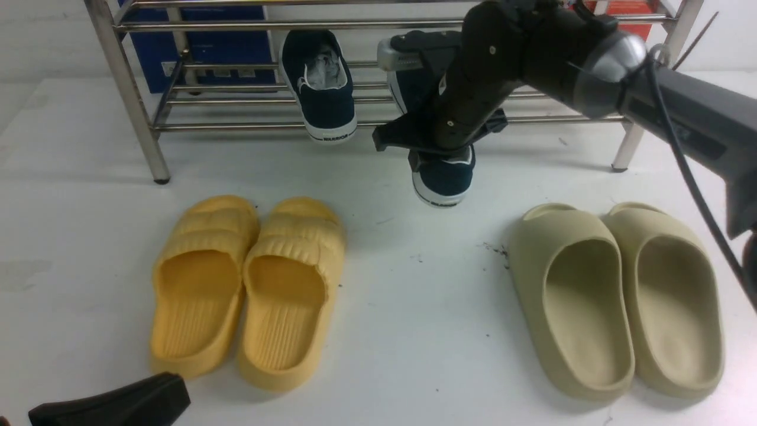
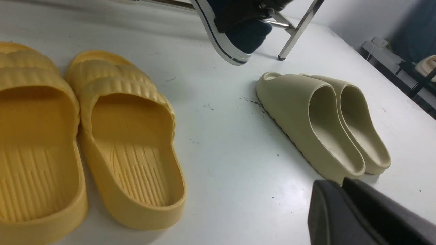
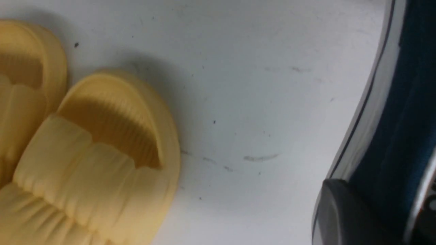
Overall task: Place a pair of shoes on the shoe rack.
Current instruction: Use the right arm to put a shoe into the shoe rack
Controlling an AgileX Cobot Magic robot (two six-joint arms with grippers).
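One navy sneaker (image 1: 319, 89), white-soled and paper-stuffed, lies on the shoe rack (image 1: 136, 112), with "WARRIOR" legible on its toe. Your right pincer (image 1: 442, 142) grips the second sneaker (image 1: 445, 180) at the rack's front edge, toe hanging toward the desk (image 1: 414, 331). The arm hides most of it. Your left pincer (image 2: 340, 185) is cropped, but it's shut.
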